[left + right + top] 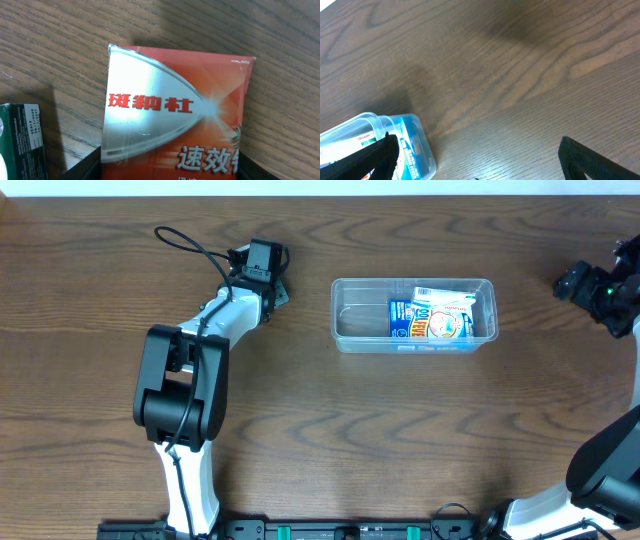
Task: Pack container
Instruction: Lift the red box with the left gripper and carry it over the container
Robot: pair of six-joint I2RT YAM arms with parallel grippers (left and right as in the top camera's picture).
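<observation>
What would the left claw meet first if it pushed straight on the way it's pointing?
The red-and-silver packet: it lies right inside the left claw, flat on the wooden table. Whether the claw is touching it is unclear.

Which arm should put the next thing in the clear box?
Left. The left gripper is right at a red packet; the right gripper is open with nothing between its fingers.

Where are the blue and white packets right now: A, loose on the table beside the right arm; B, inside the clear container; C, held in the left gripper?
B: the overhead view shows the blue and white packets lying inside the clear container, within its walls.
</observation>
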